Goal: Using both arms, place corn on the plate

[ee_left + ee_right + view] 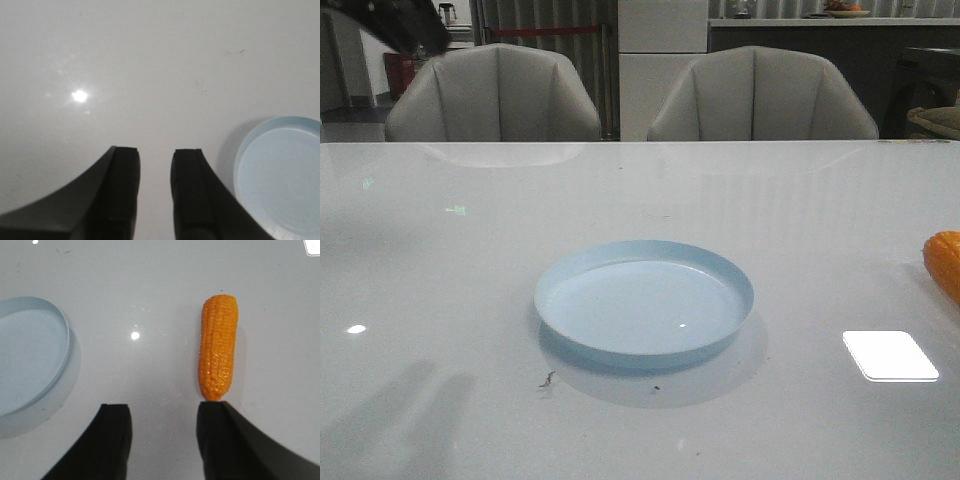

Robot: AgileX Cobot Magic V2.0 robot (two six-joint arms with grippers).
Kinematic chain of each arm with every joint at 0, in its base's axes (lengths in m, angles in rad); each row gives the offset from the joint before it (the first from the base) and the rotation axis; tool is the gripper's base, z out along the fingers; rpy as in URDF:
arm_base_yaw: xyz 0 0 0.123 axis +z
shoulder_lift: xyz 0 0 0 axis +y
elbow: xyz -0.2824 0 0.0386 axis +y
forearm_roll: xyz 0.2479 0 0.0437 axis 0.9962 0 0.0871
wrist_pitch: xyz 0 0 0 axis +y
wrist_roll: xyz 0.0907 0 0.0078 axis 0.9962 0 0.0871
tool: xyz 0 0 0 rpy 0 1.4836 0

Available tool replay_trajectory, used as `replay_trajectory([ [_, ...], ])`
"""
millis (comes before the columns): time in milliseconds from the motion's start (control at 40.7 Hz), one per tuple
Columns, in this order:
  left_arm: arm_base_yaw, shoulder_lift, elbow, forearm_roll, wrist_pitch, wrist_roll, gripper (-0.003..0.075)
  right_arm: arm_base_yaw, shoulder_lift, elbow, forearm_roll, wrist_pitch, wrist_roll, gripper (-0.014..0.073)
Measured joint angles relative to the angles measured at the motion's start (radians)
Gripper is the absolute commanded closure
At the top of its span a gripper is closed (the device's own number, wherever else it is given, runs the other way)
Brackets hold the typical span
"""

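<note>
The pale blue plate (645, 300) sits empty in the middle of the white table. The orange-yellow corn (944, 262) lies on the table at the far right edge of the front view, cut off by the frame. In the right wrist view the corn (218, 354) lies whole on the table. My right gripper (162, 410) is open and empty above the table, one fingertip (212, 412) just short of the cob's near end, with the plate (30, 355) off to the side. My left gripper (155, 155) is open and empty over bare table beside the plate (280, 175).
Two grey chairs (495, 95) stand behind the table's far edge. A bright light reflection (890, 355) lies on the table to the right of the plate. A dark arm part (405, 20) shows at the top left of the front view.
</note>
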Motion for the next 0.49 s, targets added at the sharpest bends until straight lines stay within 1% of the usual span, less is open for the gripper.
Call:
replay_trajectory([
  [123, 0.033, -0.106, 0.029, -0.002, -0.067, 0.024, 0.0448, 0.000, 0.032, 0.000, 0.000, -0.016, 0.000, 0.0167],
  [196, 0.057, -0.160, 0.078, -0.012, -0.112, 0.025, 0.0448, -0.001, 0.059, -0.005, 0.000, -0.027, 0.000, 0.0167],
  [295, 0.088, -0.233, 0.193, -0.015, -0.179, 0.028, 0.0448, -0.012, 0.111, -0.040, 0.000, -0.027, 0.000, 0.0160],
  [344, 0.103, -0.272, 0.255, -0.015, -0.212, 0.029, 0.0448, -0.022, 0.142, -0.069, -0.001, -0.018, 0.000, 0.0140],
  [417, 0.120, -0.335, 0.348, -0.017, -0.252, 0.029, 0.0448, -0.037, 0.200, -0.128, -0.017, 0.008, 0.000, 0.0076],
  [491, 0.132, -0.396, 0.425, -0.024, -0.271, 0.029, 0.0448, -0.051, 0.264, -0.194, -0.046, 0.041, 0.000, 0.0035],
])
